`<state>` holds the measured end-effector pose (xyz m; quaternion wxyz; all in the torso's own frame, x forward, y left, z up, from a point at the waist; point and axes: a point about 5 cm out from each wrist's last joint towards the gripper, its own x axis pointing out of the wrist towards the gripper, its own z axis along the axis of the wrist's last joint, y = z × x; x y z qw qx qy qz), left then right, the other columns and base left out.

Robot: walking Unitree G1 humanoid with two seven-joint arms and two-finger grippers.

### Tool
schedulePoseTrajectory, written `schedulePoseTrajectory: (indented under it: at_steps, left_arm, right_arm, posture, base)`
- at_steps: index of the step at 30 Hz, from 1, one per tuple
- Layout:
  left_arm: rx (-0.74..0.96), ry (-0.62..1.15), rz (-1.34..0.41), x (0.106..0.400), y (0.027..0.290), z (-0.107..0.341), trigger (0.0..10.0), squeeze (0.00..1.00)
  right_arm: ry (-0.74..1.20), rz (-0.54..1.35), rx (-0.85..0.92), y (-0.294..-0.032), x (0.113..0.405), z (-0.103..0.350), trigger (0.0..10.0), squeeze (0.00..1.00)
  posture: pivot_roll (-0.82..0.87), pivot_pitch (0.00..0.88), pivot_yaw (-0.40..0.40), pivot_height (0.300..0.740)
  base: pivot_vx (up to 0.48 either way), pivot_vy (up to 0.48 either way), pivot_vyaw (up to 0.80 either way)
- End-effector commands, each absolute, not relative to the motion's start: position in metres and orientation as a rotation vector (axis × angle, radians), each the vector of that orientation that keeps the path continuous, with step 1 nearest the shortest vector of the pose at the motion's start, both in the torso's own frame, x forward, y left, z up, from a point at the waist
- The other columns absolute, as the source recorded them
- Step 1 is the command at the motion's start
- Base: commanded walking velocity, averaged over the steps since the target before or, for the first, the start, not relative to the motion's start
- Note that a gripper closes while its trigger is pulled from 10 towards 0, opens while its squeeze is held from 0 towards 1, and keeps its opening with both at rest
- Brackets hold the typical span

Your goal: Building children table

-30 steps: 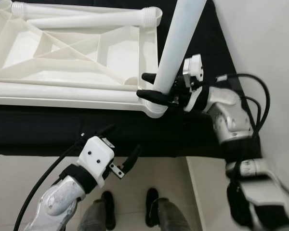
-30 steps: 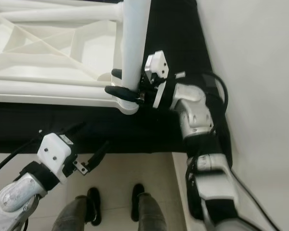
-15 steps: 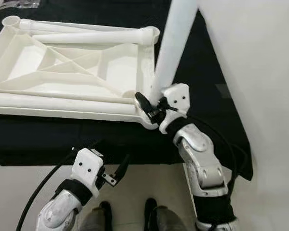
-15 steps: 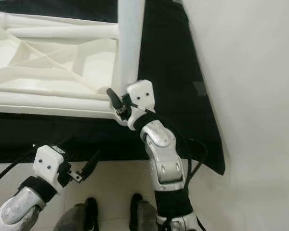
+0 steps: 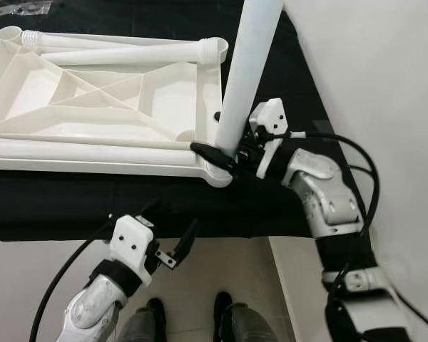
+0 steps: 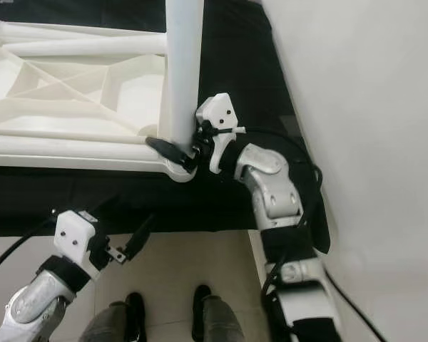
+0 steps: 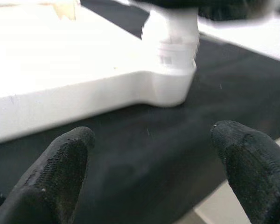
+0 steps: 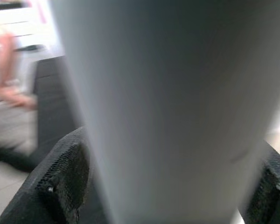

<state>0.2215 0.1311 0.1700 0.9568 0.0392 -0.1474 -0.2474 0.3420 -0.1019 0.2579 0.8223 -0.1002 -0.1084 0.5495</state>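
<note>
At the corner socket, left eye: our right gripper (image 5: 225, 146) is open around the upright table leg (image 5: 247, 71) just above the upside-down tabletop (image 5: 93, 153), the leg standing vertical, we judge, so the thread seats in the socket directly below the fingers.
Left eye, low down: our left gripper (image 5: 172, 231) hangs short of the black cloth (image 5: 93, 203), fingers spread and holding nothing, the tabletop well ahead of it.
Right eye, tray of ribs: the tabletop's hollow underside holds two loose legs (image 6: 78, 46) lying along its far edge, well beyond the right gripper, parked there for later corners, we reckon.
Left wrist: between our parted fingertips (image 7: 60, 161) and ahead of them sits the corner socket (image 7: 170, 84) with the leg's threaded end in it.
Right wrist: both pads (image 8: 65, 175) stand open either side of the leg, blurred and not squeezed.
</note>
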Motion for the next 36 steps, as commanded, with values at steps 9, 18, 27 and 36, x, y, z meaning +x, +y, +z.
schedulePoseTrajectory:
  at_steps: [9,18,27,36]
  left_arm:
    - [0.082,-0.348,-0.589,0.200,0.128,0.189,10.0,0.00]
    - [0.076,-0.340,-0.575,0.195,0.133,0.193,10.0,0.00]
    - [0.050,-0.308,-0.546,0.191,0.132,0.188,10.0,0.00]
    - [0.023,-0.298,-0.509,0.198,0.135,0.187,10.0,0.00]
  right_arm:
    - [-0.190,1.385,-0.162,-0.101,0.355,0.258,0.0,0.00]
    - [-0.155,1.317,-0.151,-0.117,0.359,0.248,0.0,0.00]
    - [0.101,0.595,-0.063,-0.096,0.319,0.166,0.0,0.00]
    - [0.066,0.492,-0.101,-0.077,0.322,0.173,7.8,0.00]
  posture:
    - [0.12,0.296,-0.110,0.740]
    - [0.11,0.293,-0.112,0.740]
    - [0.07,0.309,-0.114,0.740]
    - [0.07,0.299,-0.090,0.740]
  base:
    - [0.000,0.000,0.00]
    - [0.000,0.000,0.00]
    - [0.000,0.000,0.00]
    - [0.000,0.000,0.00]
